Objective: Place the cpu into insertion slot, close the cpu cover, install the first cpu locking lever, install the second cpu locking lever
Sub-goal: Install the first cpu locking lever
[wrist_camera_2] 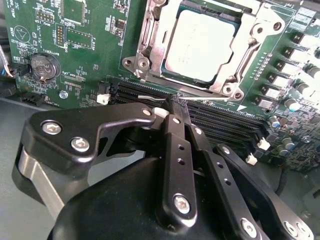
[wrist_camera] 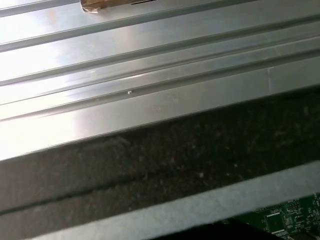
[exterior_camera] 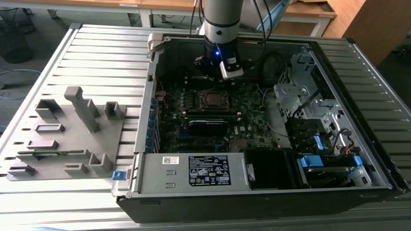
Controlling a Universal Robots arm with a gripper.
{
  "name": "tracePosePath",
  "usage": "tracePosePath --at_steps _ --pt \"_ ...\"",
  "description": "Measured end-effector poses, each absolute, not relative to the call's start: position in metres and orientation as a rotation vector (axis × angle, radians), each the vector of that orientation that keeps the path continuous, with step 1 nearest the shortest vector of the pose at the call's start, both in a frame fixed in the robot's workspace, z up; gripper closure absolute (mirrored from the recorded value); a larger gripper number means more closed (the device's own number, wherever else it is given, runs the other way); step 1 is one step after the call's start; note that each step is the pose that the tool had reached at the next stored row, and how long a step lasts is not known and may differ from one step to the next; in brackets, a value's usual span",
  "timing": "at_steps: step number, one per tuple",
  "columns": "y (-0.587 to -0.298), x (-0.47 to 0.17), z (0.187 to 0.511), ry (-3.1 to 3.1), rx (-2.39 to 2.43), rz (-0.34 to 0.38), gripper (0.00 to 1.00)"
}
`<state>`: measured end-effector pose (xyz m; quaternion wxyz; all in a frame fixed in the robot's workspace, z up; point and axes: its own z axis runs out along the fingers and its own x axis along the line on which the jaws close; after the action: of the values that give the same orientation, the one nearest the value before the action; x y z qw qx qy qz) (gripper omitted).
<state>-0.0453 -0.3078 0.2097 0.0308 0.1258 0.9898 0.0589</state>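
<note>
The cpu (wrist_camera_2: 200,44) lies in the insertion slot (exterior_camera: 212,99), its dull silver top showing through the window of the cpu cover (wrist_camera_2: 150,47), which lies flat over it. My gripper (wrist_camera_2: 171,106) hangs above the motherboard just beside the socket, over the black memory slots (wrist_camera_2: 225,122); its black fingers (wrist_camera_2: 176,150) are pressed together with nothing seen between them. A thin silver lever rod (wrist_camera_2: 146,97) runs along the socket's edge right at the fingertips; whether they touch it is unclear. In the exterior view the gripper (exterior_camera: 216,77) sits just behind the socket.
The open computer case (exterior_camera: 151,96) lies on a slatted metal table (exterior_camera: 96,53). A labelled grey power-supply box (exterior_camera: 192,171) fills the near end, drive bays and cables (exterior_camera: 321,139) the exterior view's right. A grey fixture block (exterior_camera: 64,134) stands on the exterior view's left.
</note>
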Motion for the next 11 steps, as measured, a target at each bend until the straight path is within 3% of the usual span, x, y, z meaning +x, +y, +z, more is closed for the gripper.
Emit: tracePosePath --at_steps 11 --pt "-0.3075 -0.0464 0.2077 3.023 0.388 0.185 0.89"
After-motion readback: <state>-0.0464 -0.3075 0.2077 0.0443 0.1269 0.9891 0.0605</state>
